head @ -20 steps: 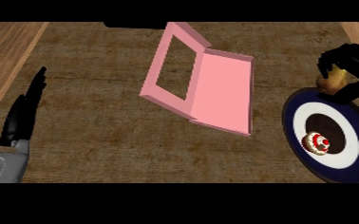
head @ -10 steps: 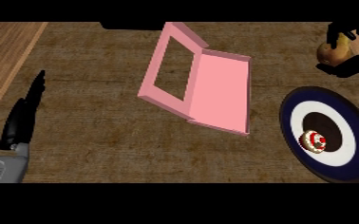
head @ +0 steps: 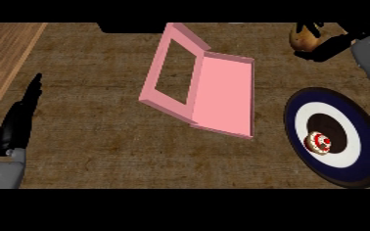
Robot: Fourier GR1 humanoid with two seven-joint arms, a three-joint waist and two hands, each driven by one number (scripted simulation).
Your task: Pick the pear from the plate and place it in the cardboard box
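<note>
The pear (head: 304, 37), yellowish brown, is up at the far right with my right hand (head: 334, 44) curled round it, well beyond the plate's far rim. The plate (head: 300, 129) is dark blue with a white ring and lies at the right edge; a small red-and-white cupcake (head: 318, 142) sits on its dark centre. The box (head: 202, 80) is pink, lies open in the middle with its lid folded out to the left, and is to the left of the held pear. My left hand (head: 20, 119) rests at the left edge, fingers straight.
A lighter wooden strip (head: 18, 49) borders the counter at the far left. A dark object (head: 137, 27) shows at the top edge behind the box. Bare brown counter (head: 101, 137) lies between my left hand and the box.
My right hand has risen away from the plate with the pear, moving up and slightly left toward the far right corner. The left hand, box and cupcake have stayed put.
</note>
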